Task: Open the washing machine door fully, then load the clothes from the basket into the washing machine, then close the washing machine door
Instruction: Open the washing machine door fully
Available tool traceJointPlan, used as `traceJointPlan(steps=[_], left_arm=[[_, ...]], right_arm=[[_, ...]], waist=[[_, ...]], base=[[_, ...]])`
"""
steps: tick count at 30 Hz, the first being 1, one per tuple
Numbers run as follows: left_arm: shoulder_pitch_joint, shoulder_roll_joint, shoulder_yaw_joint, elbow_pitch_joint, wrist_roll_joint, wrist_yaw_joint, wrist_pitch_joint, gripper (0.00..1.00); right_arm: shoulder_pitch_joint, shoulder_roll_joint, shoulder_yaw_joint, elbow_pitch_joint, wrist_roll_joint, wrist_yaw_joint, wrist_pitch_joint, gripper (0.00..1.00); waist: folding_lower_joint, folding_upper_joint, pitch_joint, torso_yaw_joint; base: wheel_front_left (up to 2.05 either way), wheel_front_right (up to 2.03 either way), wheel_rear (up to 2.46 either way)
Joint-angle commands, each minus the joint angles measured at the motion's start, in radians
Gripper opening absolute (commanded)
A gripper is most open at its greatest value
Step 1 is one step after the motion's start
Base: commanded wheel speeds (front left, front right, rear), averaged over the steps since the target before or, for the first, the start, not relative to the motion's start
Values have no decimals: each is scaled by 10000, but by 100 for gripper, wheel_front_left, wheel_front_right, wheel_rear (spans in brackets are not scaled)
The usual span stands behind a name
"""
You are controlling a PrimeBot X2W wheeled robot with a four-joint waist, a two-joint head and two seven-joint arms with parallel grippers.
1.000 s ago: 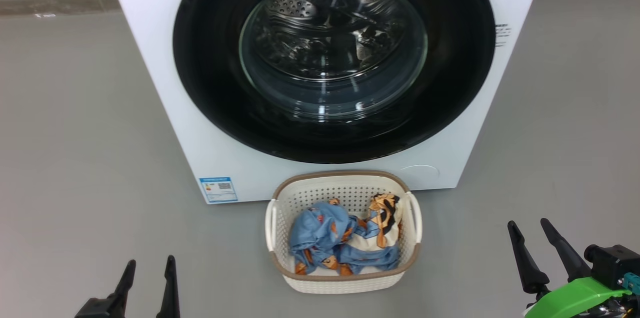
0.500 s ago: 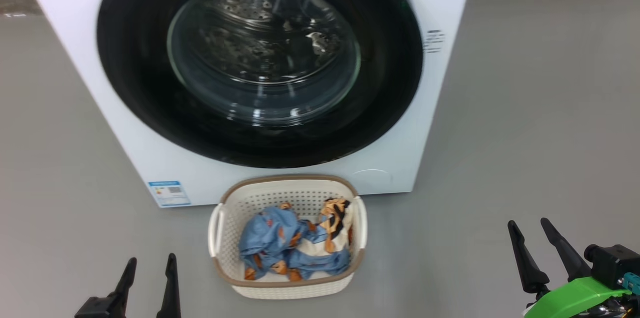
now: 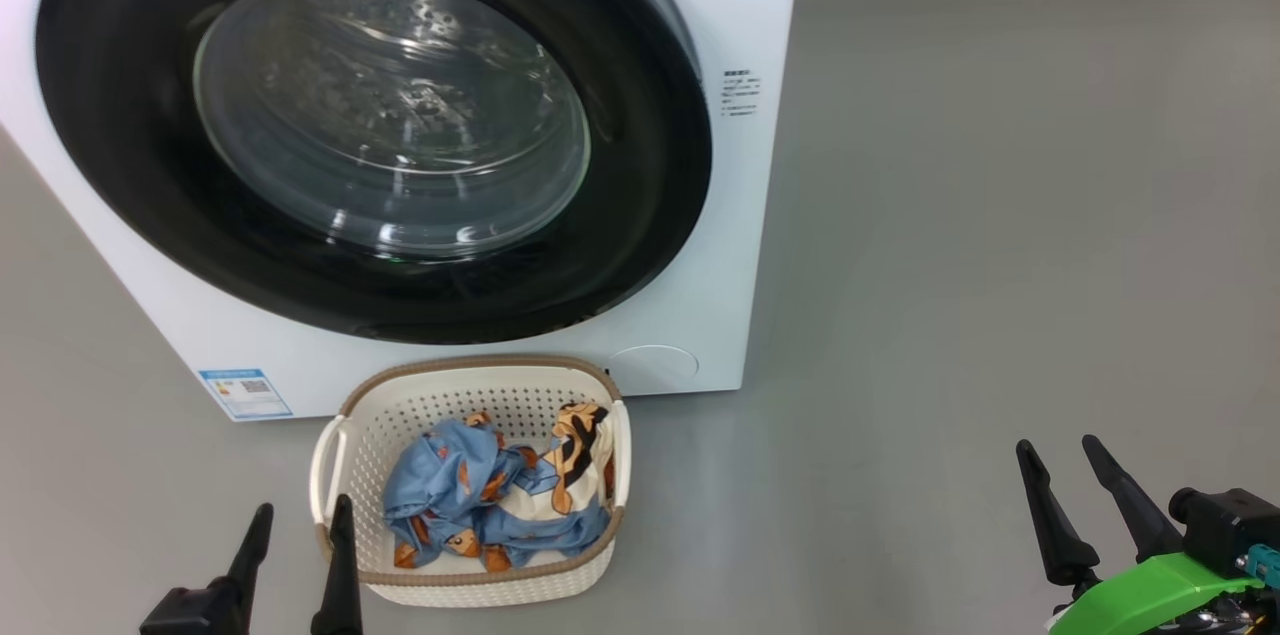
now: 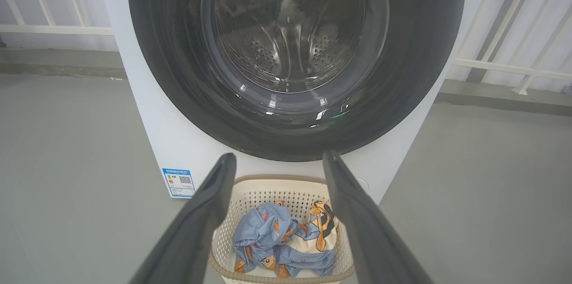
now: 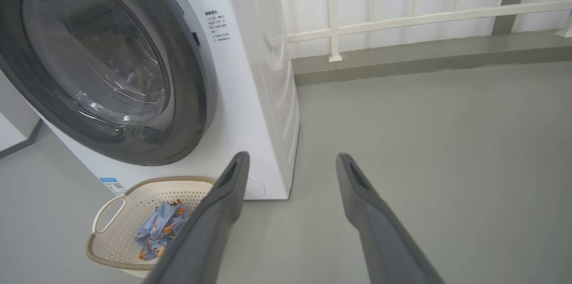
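At the bottom left of the head view the left gripper (image 3: 304,505) shows two dark fingers standing apart with nothing between them, its body cut off by the lower edge. One finger overlaps the left rim of the basket (image 3: 470,364) in the picture, and whether they touch cannot be told. At the bottom right the right gripper (image 3: 1056,443) also has its fingers spread and holds nothing, its green mount cropped by the corner. The basket sits on the floor (image 3: 950,265) at lower centre-left, just before the washing machine (image 3: 720,295). The clothes (image 3: 480,495) lie bunched inside it, blue and cream folds tangled so that the pieces cannot be counted. Behind, the washing machine door (image 3: 640,165) lies closed against the white front. Glare on the glass blurs the drum, and the frame cuts off the machine's top and left side. Grey floor stretches wide across the right half, up to a white railing (image 5: 402,20) in the right wrist view.
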State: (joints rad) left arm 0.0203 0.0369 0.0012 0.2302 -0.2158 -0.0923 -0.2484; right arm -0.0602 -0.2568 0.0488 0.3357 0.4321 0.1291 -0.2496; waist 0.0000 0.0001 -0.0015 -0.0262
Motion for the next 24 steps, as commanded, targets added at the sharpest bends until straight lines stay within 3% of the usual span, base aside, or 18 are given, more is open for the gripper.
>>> traceJointPlan(steps=[1,11,12,13,15,17,24], left_arm=[[-317,133,302,-278,-20,10,-134,100],[-299,133,140,-273,-145,34,-134,100],[-296,133,106,-283,-162,47,-134,100],[-295,133,79,-291,-179,55,-134,100],[-303,133,30,-310,-225,67,-134,100],[-312,133,-14,-331,-272,87,-134,100],[-300,133,-193,-373,-462,166,-134,100]], right_arm=[[-106,-145,177,-247,-26,16,-122,100],[-137,-56,118,-222,71,16,-122,100],[-149,-32,117,-219,122,16,-122,93],[-166,-14,122,-214,169,16,-122,58],[-226,17,159,-210,297,16,-122,22],[-319,54,182,-213,495,16,-122,0],[-812,131,441,-185,1348,16,-122,0]], waist=[[0,-1,7,2],[0,-1,55,22],[0,-1,62,27],[0,-1,72,33],[0,-1,94,47],[0,-1,119,57],[0,-1,204,77]], base=[[44,44,-88],[10,10,-20],[0,0,0],[0,0,0],[0,0,0],[0,0,0],[0,0,0]])
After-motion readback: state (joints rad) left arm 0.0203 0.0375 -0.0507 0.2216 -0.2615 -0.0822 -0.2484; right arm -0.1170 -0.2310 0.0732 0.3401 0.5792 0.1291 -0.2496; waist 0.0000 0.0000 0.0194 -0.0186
